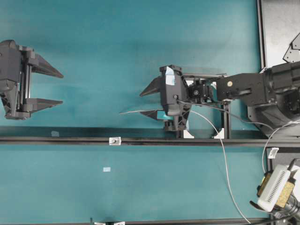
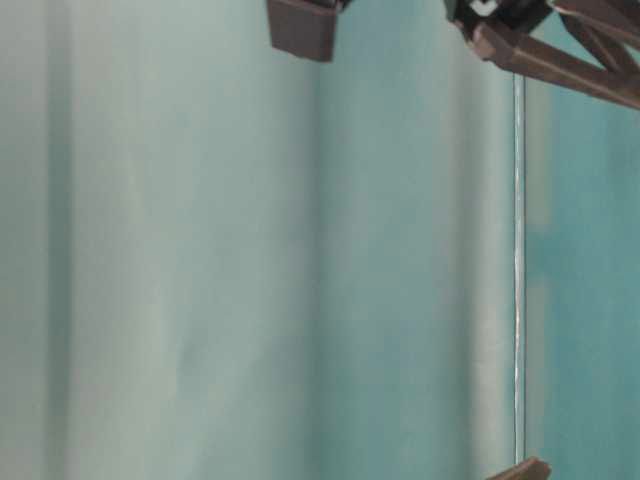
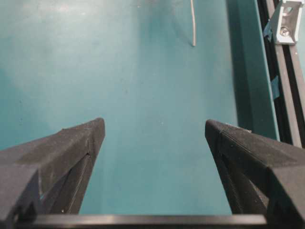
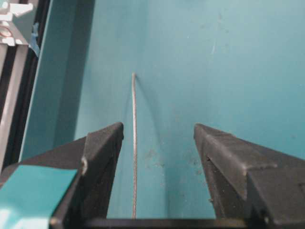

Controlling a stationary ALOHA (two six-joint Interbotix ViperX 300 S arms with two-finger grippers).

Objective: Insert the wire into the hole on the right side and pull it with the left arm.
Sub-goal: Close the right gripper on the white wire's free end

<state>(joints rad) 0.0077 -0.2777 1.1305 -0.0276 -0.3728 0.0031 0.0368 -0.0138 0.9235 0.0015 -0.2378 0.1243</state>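
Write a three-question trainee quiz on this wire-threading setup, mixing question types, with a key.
1. True or false: the wire is clamped tight between the fingers of the right gripper.
2. Multiple choice: in the overhead view, the small metal block with the hole sits on (A) the black rail, (B) the teal mat, (C) the left gripper.
3. Fill in: the left gripper's fingers stand ____.

Key:
1. False; the wire runs between open fingers, close beside the taped one.
2. A
3. open, holding nothing
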